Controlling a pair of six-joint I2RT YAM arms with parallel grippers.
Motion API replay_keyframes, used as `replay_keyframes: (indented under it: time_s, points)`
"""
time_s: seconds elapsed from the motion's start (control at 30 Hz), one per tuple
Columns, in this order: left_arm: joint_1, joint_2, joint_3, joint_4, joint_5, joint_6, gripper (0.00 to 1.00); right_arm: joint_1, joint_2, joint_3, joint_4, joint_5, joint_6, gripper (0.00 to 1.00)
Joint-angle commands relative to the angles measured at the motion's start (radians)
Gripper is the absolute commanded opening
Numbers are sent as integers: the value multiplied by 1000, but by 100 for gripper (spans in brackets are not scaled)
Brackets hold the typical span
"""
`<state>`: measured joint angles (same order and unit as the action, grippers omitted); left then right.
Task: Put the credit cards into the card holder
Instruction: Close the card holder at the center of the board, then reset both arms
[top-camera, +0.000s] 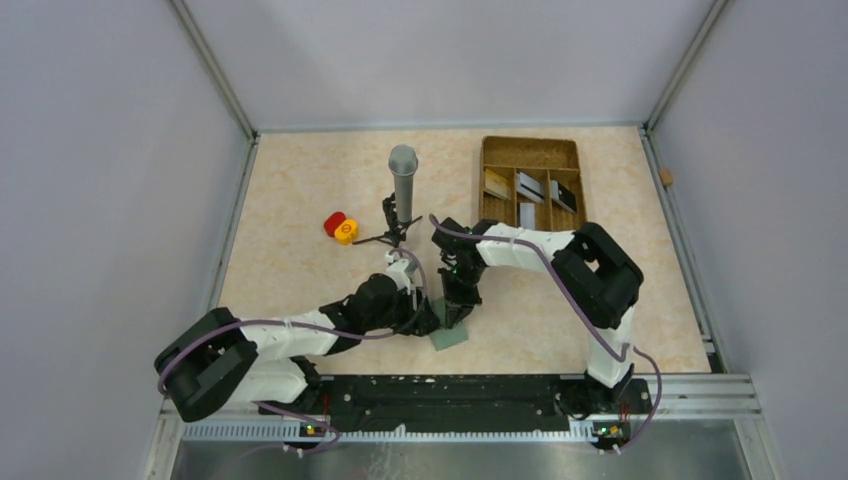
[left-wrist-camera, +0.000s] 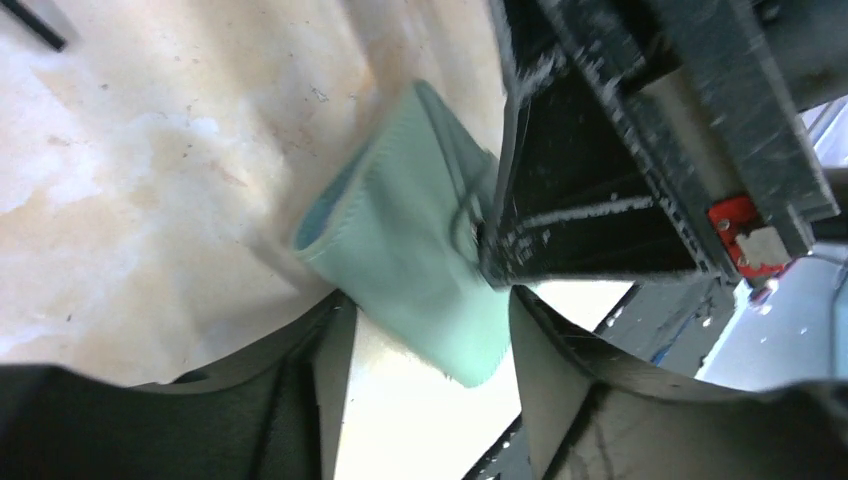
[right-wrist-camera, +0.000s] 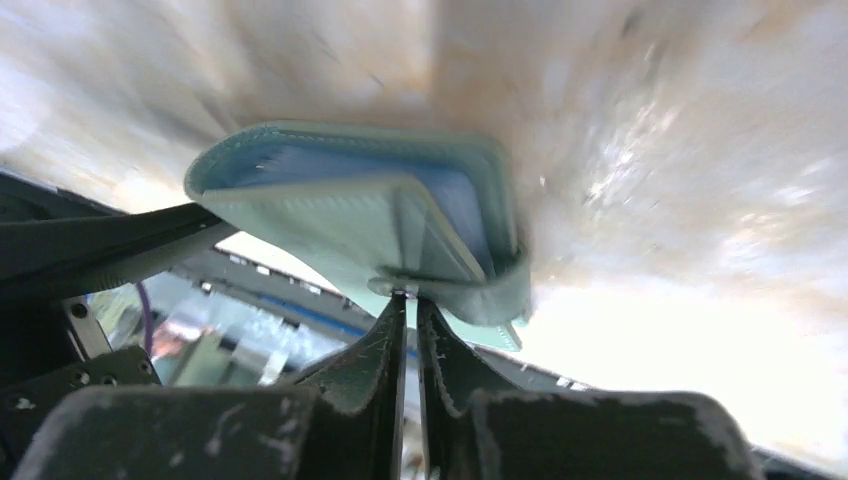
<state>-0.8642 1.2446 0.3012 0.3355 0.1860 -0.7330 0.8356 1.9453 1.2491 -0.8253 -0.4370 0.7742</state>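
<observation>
The card holder (top-camera: 450, 336), a grey-green folded wallet, lies on the table near the front, between both arms. In the left wrist view its corner (left-wrist-camera: 400, 260) reaches between the spread fingers of my left gripper (left-wrist-camera: 430, 300), which is open and grips nothing. In the right wrist view the wallet (right-wrist-camera: 330, 215) shows a light blue inside. My right gripper (right-wrist-camera: 412, 298) is shut to a thin slit, its tips against the wallet's closing tab (right-wrist-camera: 460, 290). The credit cards, tan-gold (top-camera: 497, 183), silvery (top-camera: 530, 186) and black (top-camera: 563, 195), stand in the tray.
The brown compartmented tray (top-camera: 530, 150) sits at the back right. A grey cylinder on a small black stand (top-camera: 403, 180) is at the back centre, just behind both grippers. A red and a yellow piece (top-camera: 340, 227) lie to its left. Walls close in the table.
</observation>
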Motion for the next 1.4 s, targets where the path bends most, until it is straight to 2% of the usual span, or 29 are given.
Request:
replay_keyframes:
  time_s: [0.0, 0.17, 0.3, 0.47, 0.53, 0.7, 0.83, 1.0, 1.13, 1.23, 1.37]
  points:
    - [12, -48, 40, -150, -46, -17, 65, -11, -75, -4, 255, 323, -131, 11]
    - [37, -97, 70, -252, -108, -53, 73, -18, -194, -21, 151, 322, -195, 21]
    - [104, -145, 102, -391, -149, -68, 80, -52, -314, -78, 74, 358, -232, 31]
    - [227, -240, 179, -592, -262, -82, 97, -181, -533, -178, 98, 419, -277, 55]
    - [288, -279, 208, -647, -286, -80, 99, -269, -598, -219, 134, 426, -293, 60]
    - [521, -338, 322, -782, -243, 6, 99, -468, -743, -313, 240, 503, -321, 65]
    - [682, -375, 467, -890, -240, 116, 99, -498, -866, -371, 325, 711, -388, 68]
    - [694, -472, 585, -923, -392, 271, 99, -499, -1078, -484, 479, 845, -462, 69]
    - [694, -600, 553, -880, -436, 397, 99, -498, -1245, -571, 575, 890, -503, 69]
    - [694, -666, 492, -844, -443, 434, 99, -499, -1304, -588, 587, 906, -513, 69]
    - [694, -684, 476, -840, -428, 437, 99, -498, -1304, -586, 588, 905, -521, 69]
